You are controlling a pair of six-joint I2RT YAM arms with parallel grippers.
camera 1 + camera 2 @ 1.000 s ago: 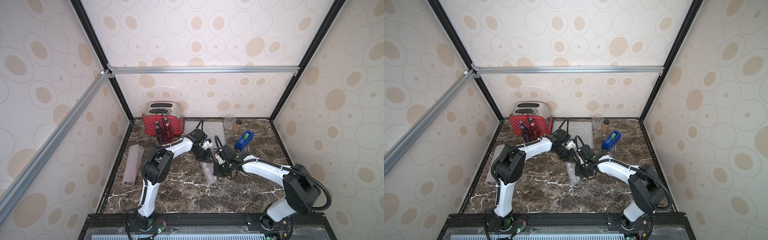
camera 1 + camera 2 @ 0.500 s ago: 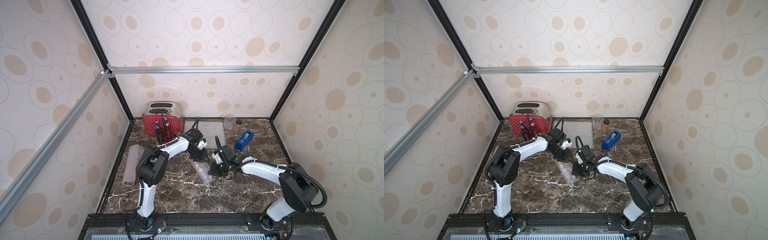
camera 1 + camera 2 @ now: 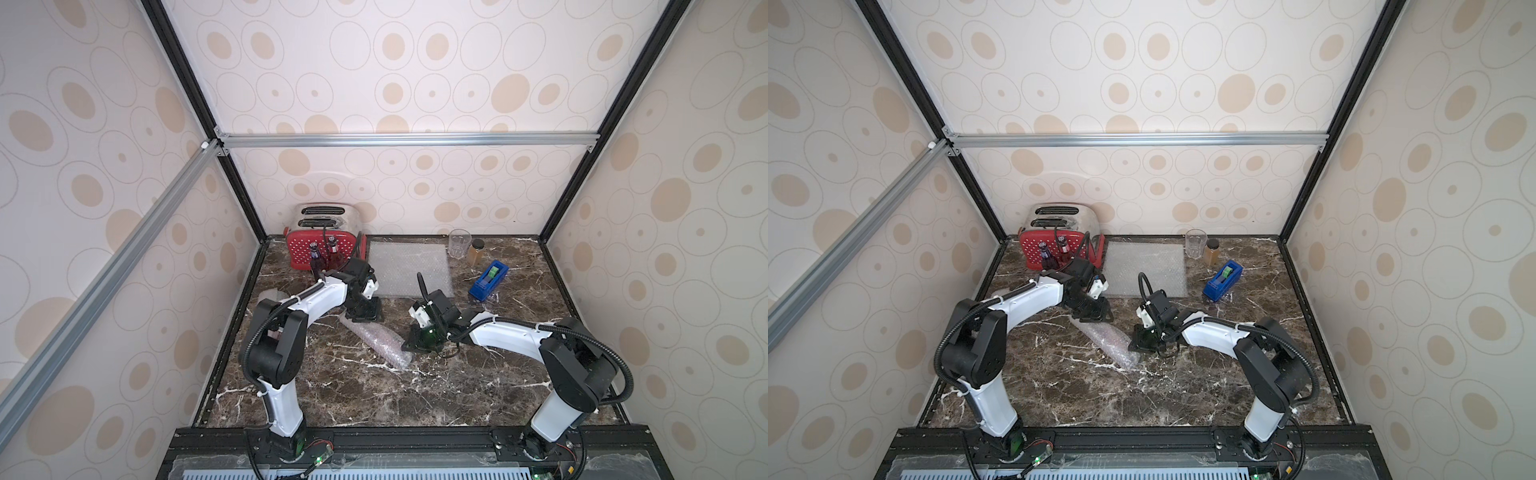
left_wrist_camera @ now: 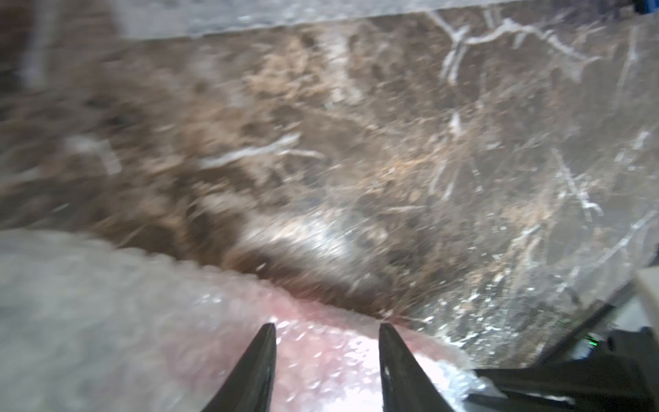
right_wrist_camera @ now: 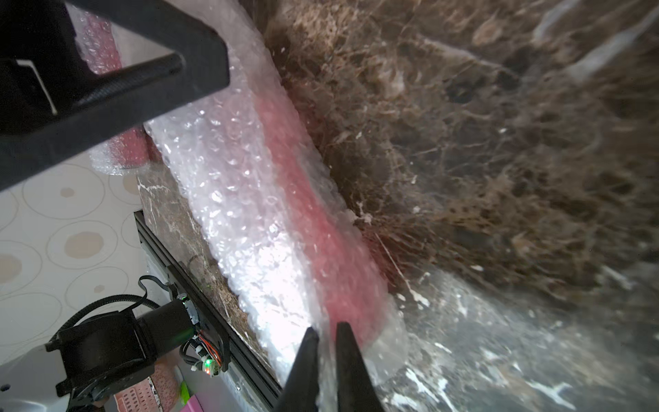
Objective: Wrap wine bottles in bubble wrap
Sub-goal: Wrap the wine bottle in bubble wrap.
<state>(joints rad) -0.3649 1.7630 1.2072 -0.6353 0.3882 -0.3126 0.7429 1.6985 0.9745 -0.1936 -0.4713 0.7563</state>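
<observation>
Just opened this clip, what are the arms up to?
Both arms work on one wrapped bottle lying on the table. The right end effector pinches the loose bubble wrap at one end; the left end effector stands open over the other end. Two bare bottles wait by the toaster, beside a spare sheet.

I am looking into a small test booth, dressed up a bit like a kitchen. Thin walls (image 3: pixel 415 83) with tan dots hang on black and silver metal bars (image 3: pixel 407 139). The brown marble surface (image 3: pixel 415 395) carries a red toaster (image 3: pixel 303 249), a drinking glass (image 3: pixel 459 243) and a little jar (image 3: pixel 476 251).
</observation>
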